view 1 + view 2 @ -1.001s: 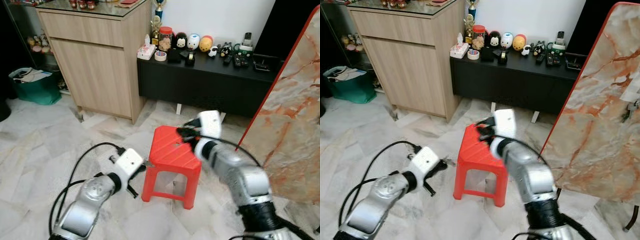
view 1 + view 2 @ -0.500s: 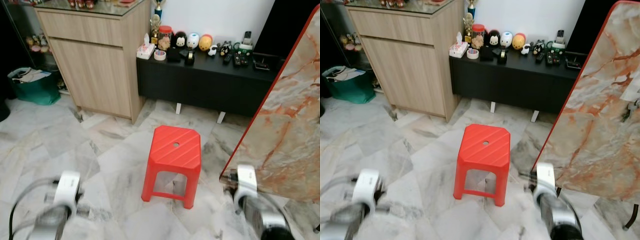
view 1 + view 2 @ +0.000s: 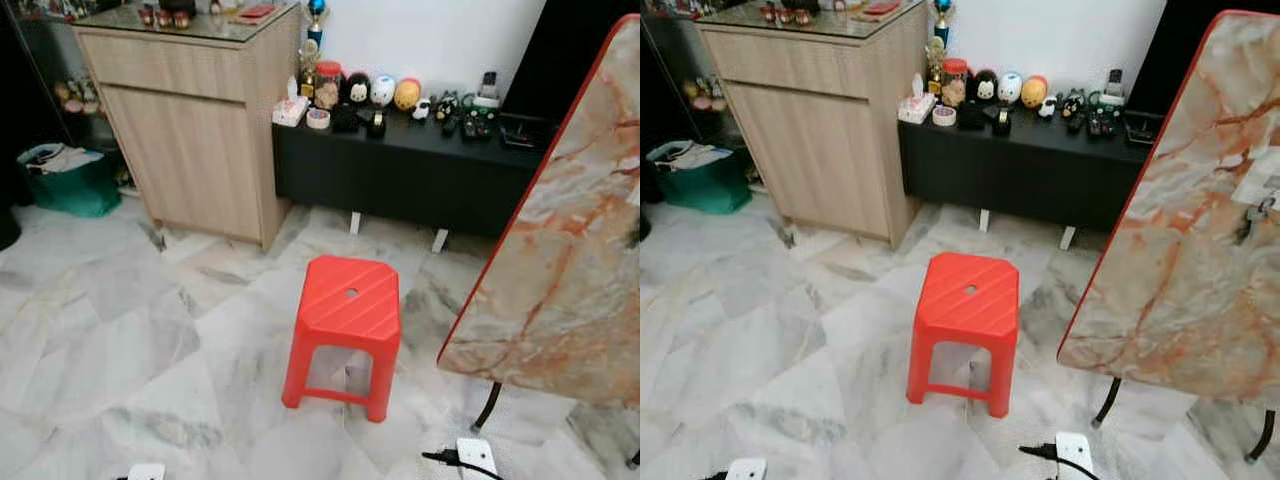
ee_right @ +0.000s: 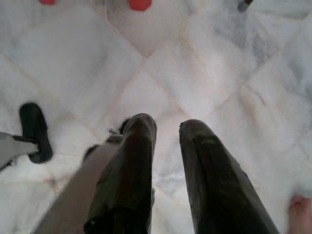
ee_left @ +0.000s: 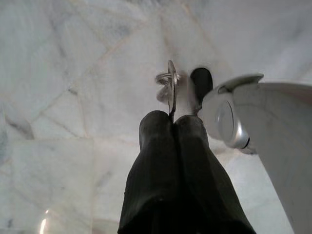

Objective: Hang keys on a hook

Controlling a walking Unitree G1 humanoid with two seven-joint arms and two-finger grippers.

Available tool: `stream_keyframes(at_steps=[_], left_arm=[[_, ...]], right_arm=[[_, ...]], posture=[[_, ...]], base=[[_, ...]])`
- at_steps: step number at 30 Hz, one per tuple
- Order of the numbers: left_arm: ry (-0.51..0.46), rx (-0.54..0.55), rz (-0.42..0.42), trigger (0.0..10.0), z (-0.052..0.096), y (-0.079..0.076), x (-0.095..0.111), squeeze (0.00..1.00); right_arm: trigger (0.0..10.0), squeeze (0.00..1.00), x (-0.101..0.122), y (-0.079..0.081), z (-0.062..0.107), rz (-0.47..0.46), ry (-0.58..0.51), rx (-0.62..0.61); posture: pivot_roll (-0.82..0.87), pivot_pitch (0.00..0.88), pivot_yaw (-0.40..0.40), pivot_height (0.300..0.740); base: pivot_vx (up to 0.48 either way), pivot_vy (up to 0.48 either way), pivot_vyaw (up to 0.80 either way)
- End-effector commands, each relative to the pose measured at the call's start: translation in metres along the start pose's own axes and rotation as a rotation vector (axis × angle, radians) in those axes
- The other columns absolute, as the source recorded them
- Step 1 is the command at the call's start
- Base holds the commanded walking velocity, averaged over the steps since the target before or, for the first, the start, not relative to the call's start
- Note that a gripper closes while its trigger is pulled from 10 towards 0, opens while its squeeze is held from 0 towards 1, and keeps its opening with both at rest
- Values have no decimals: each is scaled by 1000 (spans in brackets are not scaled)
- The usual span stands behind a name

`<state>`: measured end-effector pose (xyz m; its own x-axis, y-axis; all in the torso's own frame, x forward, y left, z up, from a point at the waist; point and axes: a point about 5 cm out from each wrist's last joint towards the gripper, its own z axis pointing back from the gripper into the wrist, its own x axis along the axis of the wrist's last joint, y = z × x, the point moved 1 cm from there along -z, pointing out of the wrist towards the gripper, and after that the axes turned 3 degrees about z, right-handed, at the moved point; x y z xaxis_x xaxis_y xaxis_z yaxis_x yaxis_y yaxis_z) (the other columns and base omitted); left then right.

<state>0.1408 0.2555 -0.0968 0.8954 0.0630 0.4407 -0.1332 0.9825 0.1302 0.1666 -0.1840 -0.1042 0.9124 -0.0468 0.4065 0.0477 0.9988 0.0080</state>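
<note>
Now the keys [image 5: 168, 87] were pinched at the tips of the left gripper [image 5: 173, 127], which had dropped low over the marble floor [image 5: 73, 73]. Beside it the right gripper [image 4: 165, 134] hung empty and parted. With both arms lowered from the red stool [image 3: 345, 320], hanging seemingly awaited a walk.

The marble tabletop [image 3: 1185, 210] runs off the right edge. Both arms are cut off at the near edge. Small figurines [image 3: 383, 92] on the far black cabinet [image 3: 400, 165] include a Mickey Mouse head.
</note>
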Motion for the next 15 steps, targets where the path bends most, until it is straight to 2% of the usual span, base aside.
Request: stream_keyframes(at_steps=[1,3,7,12,15], left_arm=[[34,3,-14,10000,0,-4,-9,0],[32,2,-50,10000,-2,-6,-2,0],[9,14,-51,10000,-4,-5,10,0],[10,15,-74,10000,-3,0,6,0],[22,14,-68,10000,-2,-4,-3,0]], right_arm=[[10000,0,5,-3,0,27,-20,6],[10000,0,3,-10,1,44,-14,3],[10000,0,4,-21,2,10,-19,-22],[10000,0,4,-20,2,14,-23,-29],[10000,0,5,-18,2,25,-21,-26]], posture=[[45,0,-51,740],[35,0,-53,740],[52,0,-65,740],[55,0,-71,740],[52,0,-68,740]], base=[[0,0,0],[0,0,0],[0,0,0],[0,-216,0],[0,-275,0]])
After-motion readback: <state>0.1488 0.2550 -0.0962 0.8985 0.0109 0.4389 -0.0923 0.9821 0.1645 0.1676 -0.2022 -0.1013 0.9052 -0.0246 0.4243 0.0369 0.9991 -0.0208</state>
